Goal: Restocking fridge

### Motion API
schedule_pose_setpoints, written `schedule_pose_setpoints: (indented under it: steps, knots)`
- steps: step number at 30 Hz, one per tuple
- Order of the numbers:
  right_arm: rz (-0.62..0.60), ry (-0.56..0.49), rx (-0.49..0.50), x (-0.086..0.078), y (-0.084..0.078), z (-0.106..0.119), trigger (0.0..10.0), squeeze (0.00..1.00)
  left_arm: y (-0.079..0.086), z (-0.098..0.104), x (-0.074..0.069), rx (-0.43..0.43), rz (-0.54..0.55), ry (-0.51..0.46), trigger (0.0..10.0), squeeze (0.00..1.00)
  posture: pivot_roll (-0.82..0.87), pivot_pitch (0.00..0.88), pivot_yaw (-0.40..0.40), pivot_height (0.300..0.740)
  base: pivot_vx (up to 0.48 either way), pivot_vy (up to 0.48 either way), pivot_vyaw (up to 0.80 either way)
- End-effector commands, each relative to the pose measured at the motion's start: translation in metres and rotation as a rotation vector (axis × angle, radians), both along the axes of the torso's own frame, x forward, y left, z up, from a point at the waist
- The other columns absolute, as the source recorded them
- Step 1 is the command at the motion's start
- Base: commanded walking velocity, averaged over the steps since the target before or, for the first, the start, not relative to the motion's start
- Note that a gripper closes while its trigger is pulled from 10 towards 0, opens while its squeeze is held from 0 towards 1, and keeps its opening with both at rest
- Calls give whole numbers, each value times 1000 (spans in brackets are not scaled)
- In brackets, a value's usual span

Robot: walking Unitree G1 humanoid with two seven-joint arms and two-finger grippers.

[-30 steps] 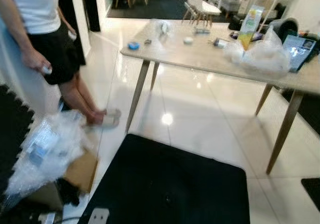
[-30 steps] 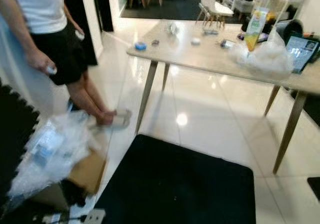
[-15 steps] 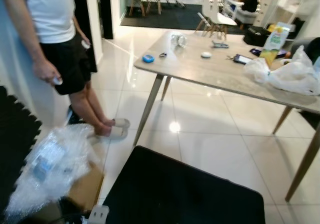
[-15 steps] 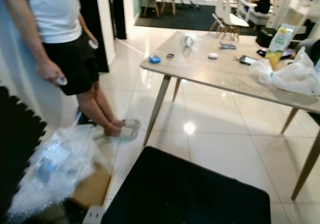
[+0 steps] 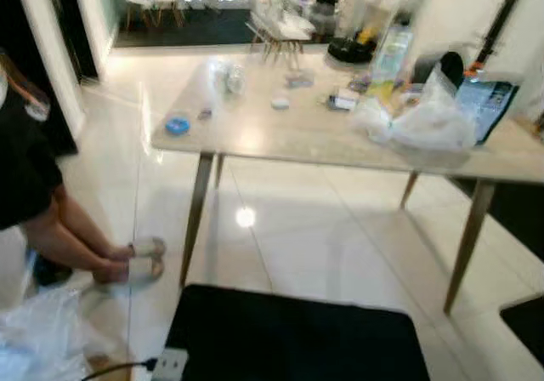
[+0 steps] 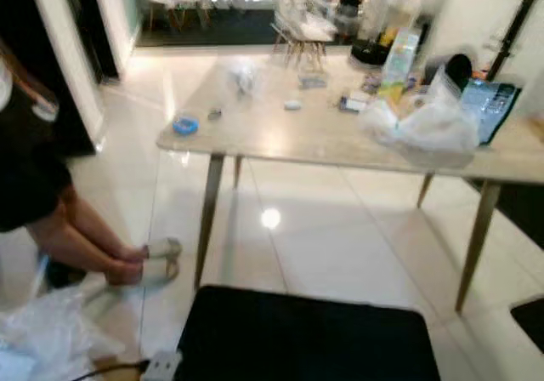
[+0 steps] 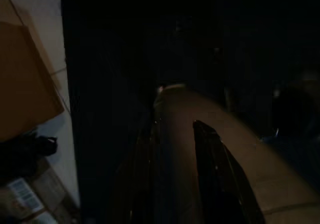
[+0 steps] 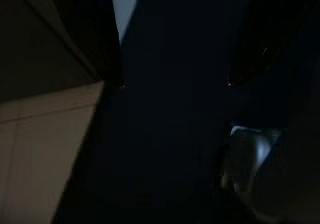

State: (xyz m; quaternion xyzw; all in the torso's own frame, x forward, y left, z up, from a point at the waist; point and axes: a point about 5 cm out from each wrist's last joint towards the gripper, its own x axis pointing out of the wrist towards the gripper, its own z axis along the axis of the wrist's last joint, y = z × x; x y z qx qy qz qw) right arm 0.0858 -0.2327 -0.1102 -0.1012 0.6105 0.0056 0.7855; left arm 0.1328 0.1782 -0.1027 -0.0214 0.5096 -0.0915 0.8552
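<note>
We stood on glossy white floor tiles [image 5: 340,245] that mirrored a ceiling light, facing a long table [image 5: 280,139] with a pale, smooth top and slim tapered wooden legs, four of which we could count. On it lay a crumpled translucent plastic bag [image 5: 425,124], one tall carton [image 5: 393,54] with green and yellow print, a small round blue object [image 5: 177,126] near the left end, and a few little items too blurred to name. A dark tablet-like screen [image 5: 486,107] leaned at the right end. A flat matte black mat [image 5: 289,338] lay at our feet, and a white power strip [image 5: 168,365] rested by its left corner. At the left a person's bare legs [image 5: 72,245] in pale slippers stood beside crinkled bubble wrap [image 5: 38,338]. No fridge appeared. In the dim left wrist view, the left gripper [image 7: 175,179] hung with two long black fingers seemingly slightly apart above brown cardboard [image 7: 22,79]. The right wrist view was too dark, so we cannot tell how the right gripper stood.
</note>
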Motion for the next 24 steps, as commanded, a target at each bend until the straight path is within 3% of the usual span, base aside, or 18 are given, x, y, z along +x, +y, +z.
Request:
schedule_pose_setpoints:
  steps: [1, 24]
  knots:
    - [-8, -13, -20, 3, -8, 3, 10000, 0, -1, -3, -6, -2, -5, 30, 10000, 0, 49, 0, -23, 740, 356, 0, 0]
    - [-9, -18, -15, 5, -7, 3, 10000, 0, -3, -3, -6, -2, -9, 29, 10000, 0, 48, 0, -24, 740, 359, 0, 0]
